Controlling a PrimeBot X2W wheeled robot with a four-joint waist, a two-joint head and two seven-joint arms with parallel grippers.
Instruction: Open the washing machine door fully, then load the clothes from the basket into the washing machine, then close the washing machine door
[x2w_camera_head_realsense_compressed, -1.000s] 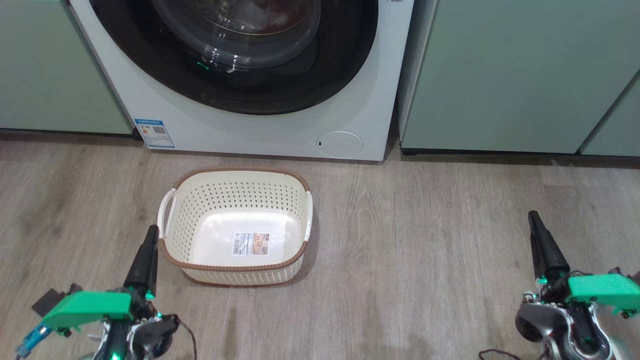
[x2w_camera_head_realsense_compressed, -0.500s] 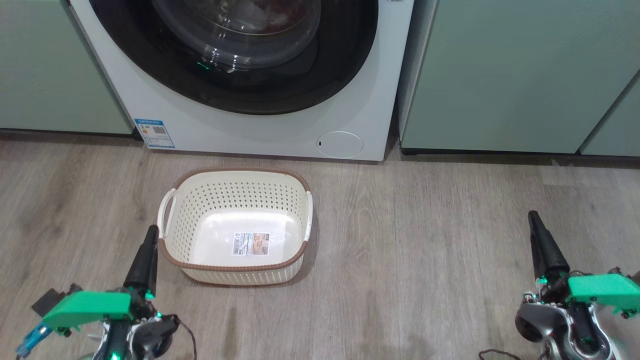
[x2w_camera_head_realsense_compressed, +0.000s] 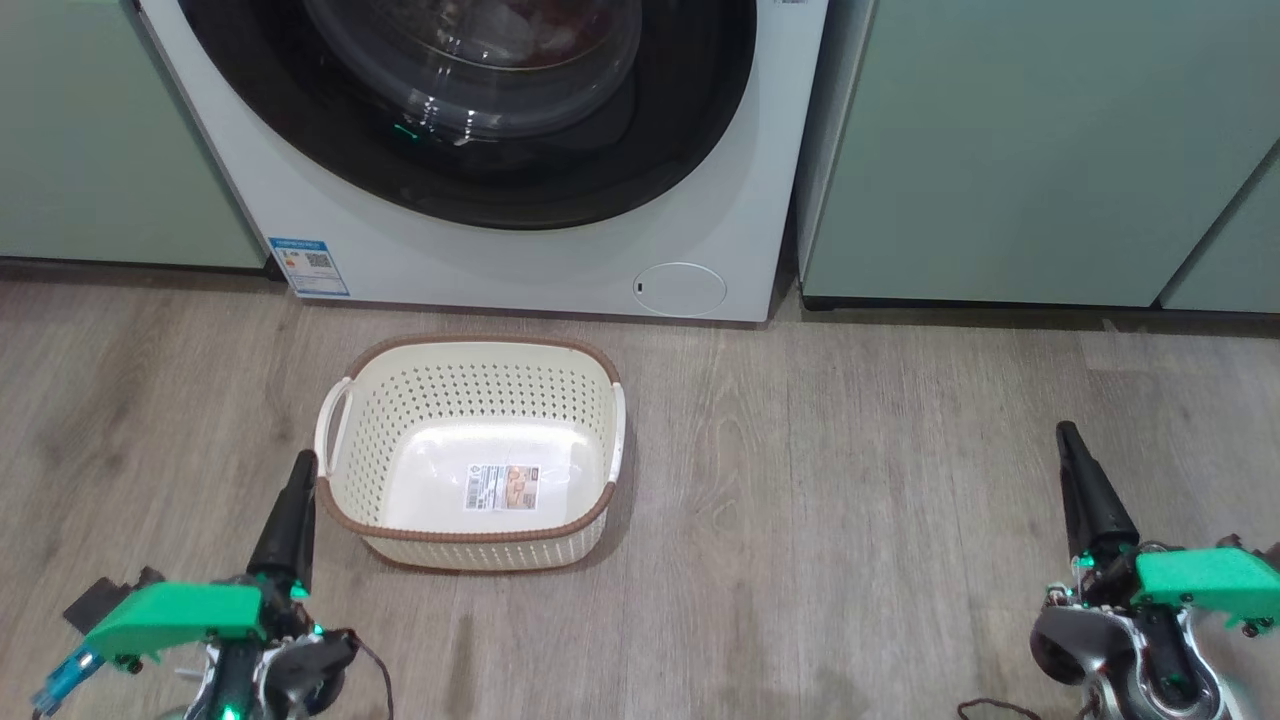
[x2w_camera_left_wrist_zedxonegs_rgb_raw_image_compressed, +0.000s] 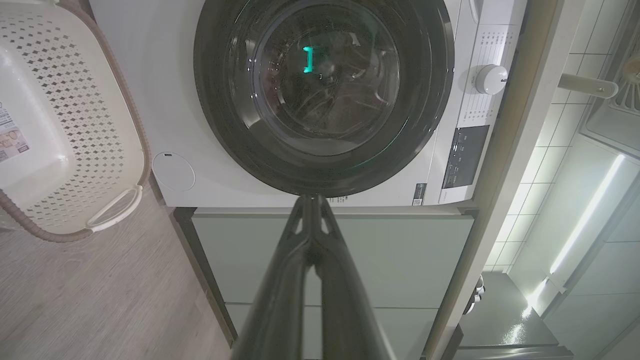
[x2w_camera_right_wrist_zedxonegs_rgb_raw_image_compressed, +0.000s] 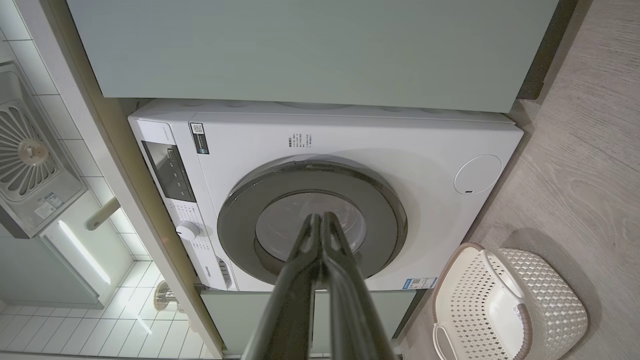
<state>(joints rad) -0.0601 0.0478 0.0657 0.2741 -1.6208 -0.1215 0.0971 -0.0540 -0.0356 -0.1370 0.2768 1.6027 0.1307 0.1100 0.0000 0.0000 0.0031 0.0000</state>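
White front-load washing machine (x2w_camera_head_realsense_compressed: 480, 260): round door (x2w_camera_head_realsense_compressed: 690, 100) glossy black rim, clear glass centre; blue sticker (x2w_camera_head_realsense_compressed: 309, 266). Rectangular plastic basket (x2w_camera_head_realsense_compressed: 470, 390) beside left fingers (x2w_camera_head_realsense_compressed: 290, 520): cream-white, diamond-hole pattern, brown woven-look rim. Flat cabinets (x2w_camera_head_realsense_compressed: 1000, 150) pale green. Floor (x2w_camera_head_realsense_compressed: 850, 500) under fingers grey-brown wood grain. Fingers dark, mounts (x2w_camera_head_realsense_compressed: 175, 615) bright green.

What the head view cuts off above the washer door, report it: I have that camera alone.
Observer: The left wrist view shows the washing machine door whole, its black rim flush against the washing machine front: shut.
Operator: Give me the controls.
Observer: A white dial and a dark display panel sit along the edge beyond the door.
Operator: Check the grippers.
Observer: In each wrist view the fingers meet at their tips: left gripper and right gripper both shut, holding nothing.
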